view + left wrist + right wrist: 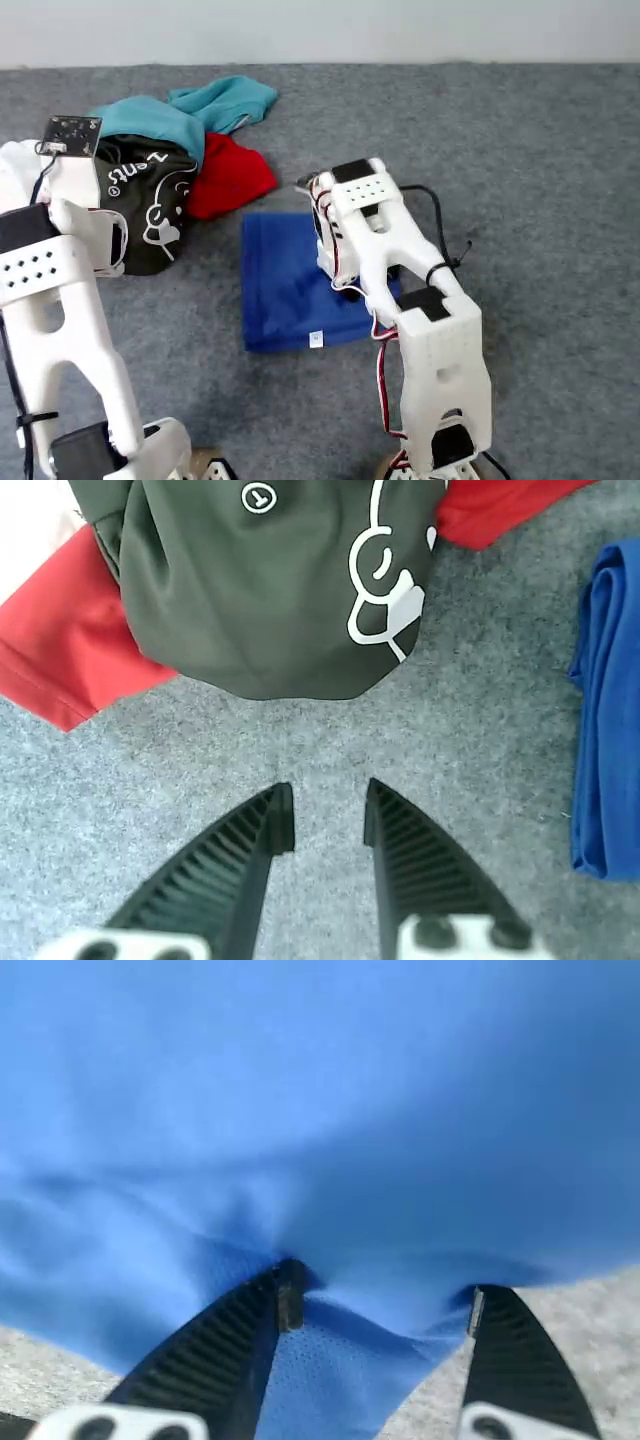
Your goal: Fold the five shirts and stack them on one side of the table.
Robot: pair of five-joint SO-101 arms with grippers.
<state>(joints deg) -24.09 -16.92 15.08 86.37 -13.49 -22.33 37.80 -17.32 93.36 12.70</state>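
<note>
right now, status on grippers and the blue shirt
Left gripper open above table, by black shirt. Right gripper open, astride bunched blue shirt. Other shirts heaped aside.

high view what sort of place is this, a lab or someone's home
Most likely a robot test bench, not a home: a white left arm and right arm at a grey felt-covered table, a bare wall behind, a heap of shirts beside a folded blue shirt.

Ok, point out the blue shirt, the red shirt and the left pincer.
blue shirt [285, 280], high view, flat middle
red shirt [230, 178], high view, bare middle
left pincer [328, 815], left wrist view, midway between fingertips
</note>
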